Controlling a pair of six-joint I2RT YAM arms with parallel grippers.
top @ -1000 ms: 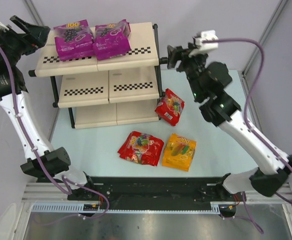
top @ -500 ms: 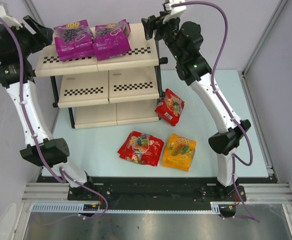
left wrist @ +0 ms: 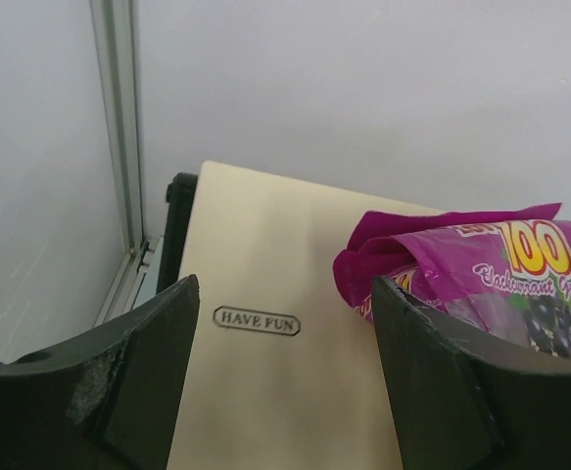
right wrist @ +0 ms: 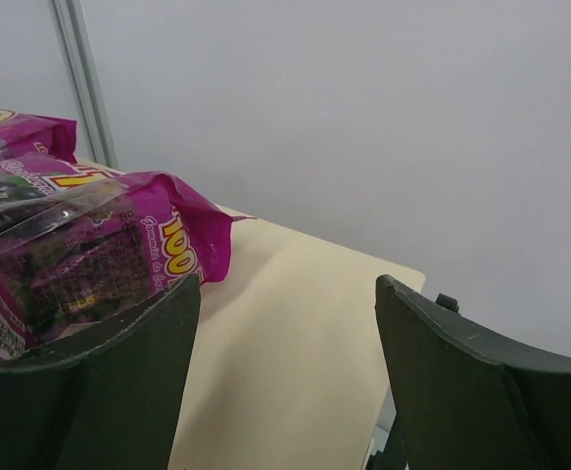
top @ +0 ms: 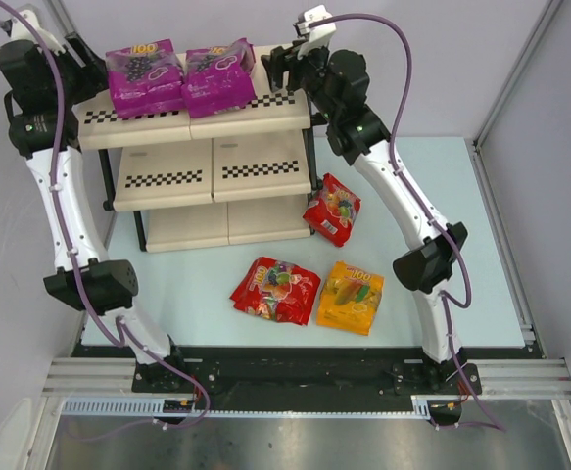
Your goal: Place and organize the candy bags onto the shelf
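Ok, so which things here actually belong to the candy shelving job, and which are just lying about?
Part of the job: shelf; left purple bag and right purple bag on its top tier; red bag beside the shelf; front red bag; orange-yellow bag.

Just there: pale blue table; grey walls; black base rail.

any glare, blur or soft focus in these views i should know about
Top external: sharp and evenly lit, pale sheen on the purple bags; left wrist: shelf board label reads clearly, near jaws dark and soft; right wrist: reflections streak the nearest purple bag, jaws almost black.
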